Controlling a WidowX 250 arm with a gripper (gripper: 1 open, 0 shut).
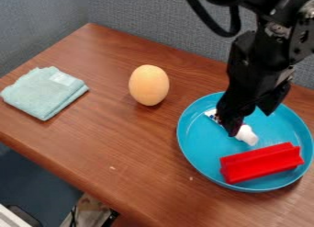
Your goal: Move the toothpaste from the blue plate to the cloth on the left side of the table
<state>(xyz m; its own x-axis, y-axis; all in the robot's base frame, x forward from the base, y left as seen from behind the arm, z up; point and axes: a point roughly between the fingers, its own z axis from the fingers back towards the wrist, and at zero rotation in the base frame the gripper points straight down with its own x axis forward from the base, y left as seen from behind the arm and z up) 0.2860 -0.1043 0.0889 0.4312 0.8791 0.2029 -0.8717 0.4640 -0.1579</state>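
One black metal pincer [249, 123], its fingers spread, straddles one small white toothpaste tube with red and blue marks [248, 135] on one round turquoise-blue plastic plate [185, 141]. One red rectangular block [262, 163] (glossy, too) lies at the plate's near rim. One folded teal-green cloth [44, 92] rests by the brown wooden tabletop's [135, 157] left edge.

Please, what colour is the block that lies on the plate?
The block is red; the camera view shows it best.

Grey-blue, fabric-textured panels [153, 19] behind far edge, angling along far left. Dark blue-grey surface [37, 185] below, near left. Black cable [72, 215] at near edge, beside pale object [13, 218], partly cut off. Soft light, faint sheen across wood.
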